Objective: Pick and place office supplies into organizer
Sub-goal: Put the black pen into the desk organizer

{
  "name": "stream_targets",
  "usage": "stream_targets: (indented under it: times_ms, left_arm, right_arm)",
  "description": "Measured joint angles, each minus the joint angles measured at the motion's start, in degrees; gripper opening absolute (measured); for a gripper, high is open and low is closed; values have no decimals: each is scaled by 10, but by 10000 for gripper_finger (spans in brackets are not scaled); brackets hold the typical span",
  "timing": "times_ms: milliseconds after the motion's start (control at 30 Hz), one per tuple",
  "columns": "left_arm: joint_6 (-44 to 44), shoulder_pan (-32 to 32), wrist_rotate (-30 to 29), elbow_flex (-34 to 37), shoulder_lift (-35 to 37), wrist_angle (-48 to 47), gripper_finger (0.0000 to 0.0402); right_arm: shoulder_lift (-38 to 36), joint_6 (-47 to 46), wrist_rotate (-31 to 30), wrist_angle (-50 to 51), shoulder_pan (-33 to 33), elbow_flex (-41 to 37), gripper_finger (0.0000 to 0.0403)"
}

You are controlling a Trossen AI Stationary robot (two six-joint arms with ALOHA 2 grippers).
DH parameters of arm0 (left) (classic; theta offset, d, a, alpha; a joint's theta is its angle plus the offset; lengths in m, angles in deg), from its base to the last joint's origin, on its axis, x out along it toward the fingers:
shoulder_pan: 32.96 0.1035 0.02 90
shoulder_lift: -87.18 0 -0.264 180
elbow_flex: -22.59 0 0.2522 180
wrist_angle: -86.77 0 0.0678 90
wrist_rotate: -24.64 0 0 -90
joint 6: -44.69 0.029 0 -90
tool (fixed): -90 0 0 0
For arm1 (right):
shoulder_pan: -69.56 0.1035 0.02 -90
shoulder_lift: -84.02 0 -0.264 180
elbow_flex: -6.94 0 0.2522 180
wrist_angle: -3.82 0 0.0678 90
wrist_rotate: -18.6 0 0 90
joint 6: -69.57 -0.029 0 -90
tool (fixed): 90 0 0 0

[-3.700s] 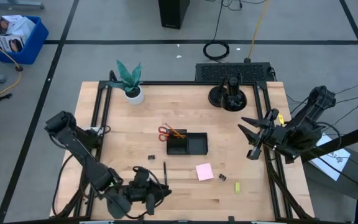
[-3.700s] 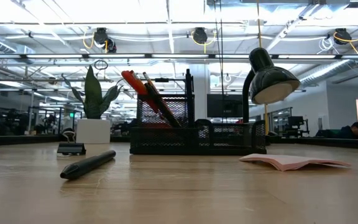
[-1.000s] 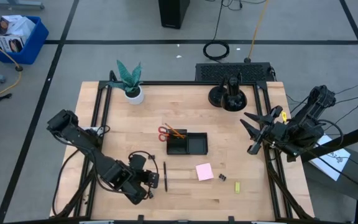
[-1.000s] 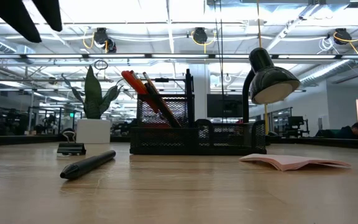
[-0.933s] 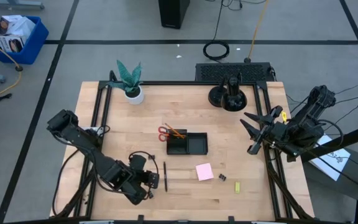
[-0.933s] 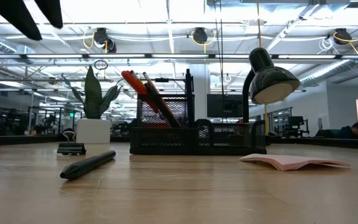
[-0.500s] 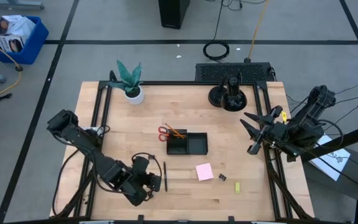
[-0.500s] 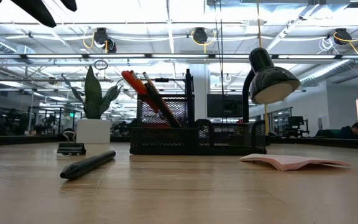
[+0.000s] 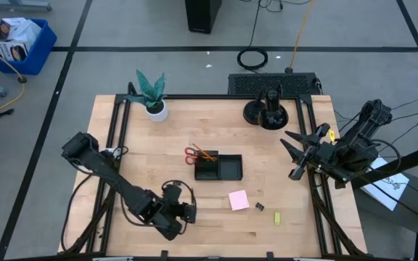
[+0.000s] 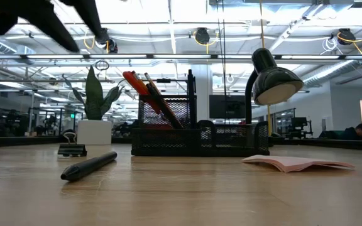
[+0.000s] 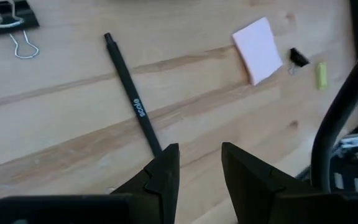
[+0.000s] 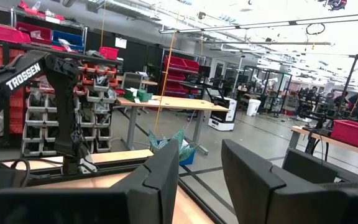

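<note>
I had the left gripper (image 11: 196, 163) hovering w/ fingers apart, nothing held, over the black pen (image 11: 133, 96) near the table's (image 9: 122, 159) front edge. Organizer (image 9: 218, 167) sat mid-table w/ scissors (image 9: 191, 154) in it; pink pad (image 9: 239, 200) lay toward the front. Right gripper (image 9: 293, 156) waited at the right edge, fingers parted, empty.

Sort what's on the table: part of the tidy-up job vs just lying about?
Job: organizer, scissors and pencils already in it, pen, sticky pad, binder clips, yellow-green piece.

Lying about: plant, desk lamp.
</note>
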Motion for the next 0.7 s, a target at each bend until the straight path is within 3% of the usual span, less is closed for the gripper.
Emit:
stream_targets:
  times_ms: [333,700]
  left_arm:
    - [-2,18,19,0,-48,64,124]
    - [-9,27,25,-1,-53,50,124]
  right_arm:
    - [0,2,0,0,0,0,116]
    - [0,2,0,0,0,0,116]
